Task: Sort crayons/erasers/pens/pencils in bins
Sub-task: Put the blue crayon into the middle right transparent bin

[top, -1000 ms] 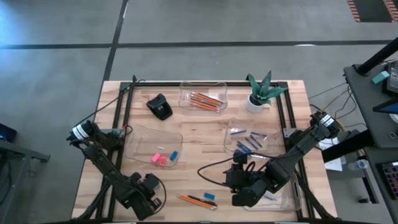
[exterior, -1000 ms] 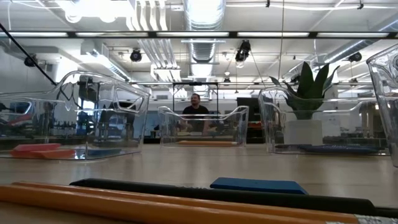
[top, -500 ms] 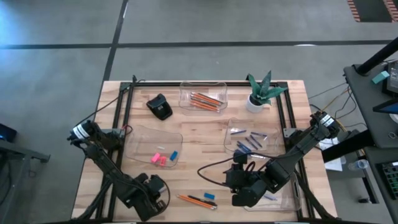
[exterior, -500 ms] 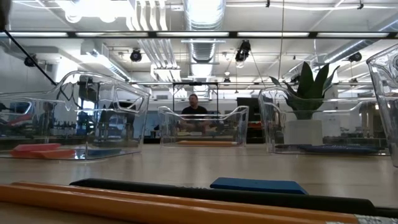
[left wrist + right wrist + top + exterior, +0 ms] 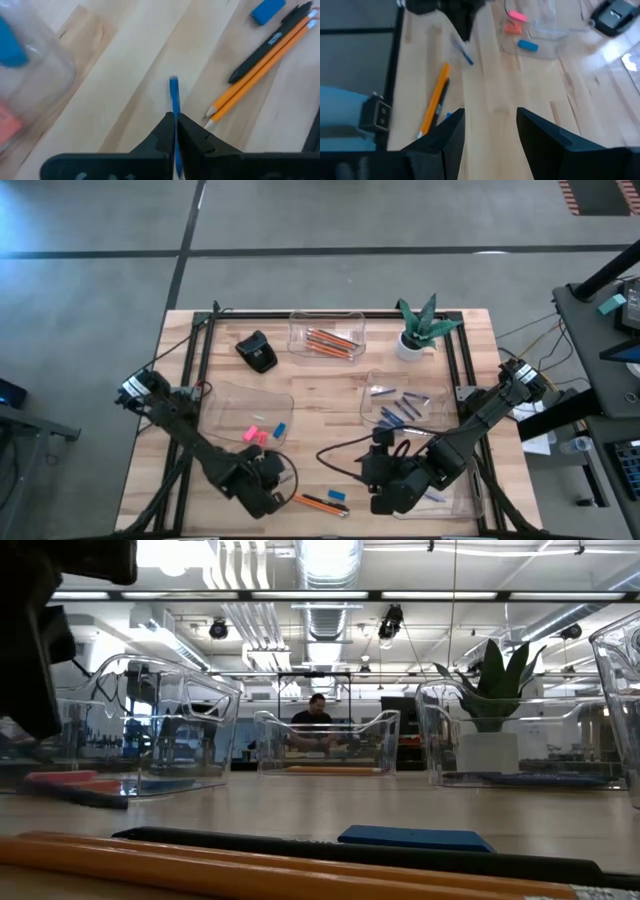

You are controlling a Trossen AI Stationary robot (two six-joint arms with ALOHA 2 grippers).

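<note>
My left gripper (image 5: 274, 487) is near the table's front edge, left of centre, shut on a slim blue stick (image 5: 174, 100). It also shows in the right wrist view (image 5: 465, 22) with the stick (image 5: 463, 53) jutting from it. Just right of it, two orange pencils (image 5: 250, 77), a black pen (image 5: 270, 42) and a blue eraser (image 5: 268, 10) lie flat on the wood (image 5: 322, 503). My right gripper (image 5: 490, 135) is open and empty, hovering near the front right (image 5: 385, 492). My left gripper pinches the blue stick between its two fingers (image 5: 162, 132). The stick lies across the fingertips and juts out past them, its free end (image 5: 173, 82) pointing toward the pencils. Whether that end touches the wood, I cannot tell.
A bin with pink and blue erasers (image 5: 250, 418) stands at the left. A bin with orange pencils (image 5: 327, 335) stands at the far middle, and a bin with blue sticks (image 5: 403, 405) at the right. Another bin (image 5: 455, 492) lies under my right arm. A black object (image 5: 258, 351) and a potted plant (image 5: 418, 328) stand at the back.
My left gripper has gone toward the table's right edge and a little toward the far edge, nearing the pencils. It now shows at the left of the low view, with the stick below it.
</note>
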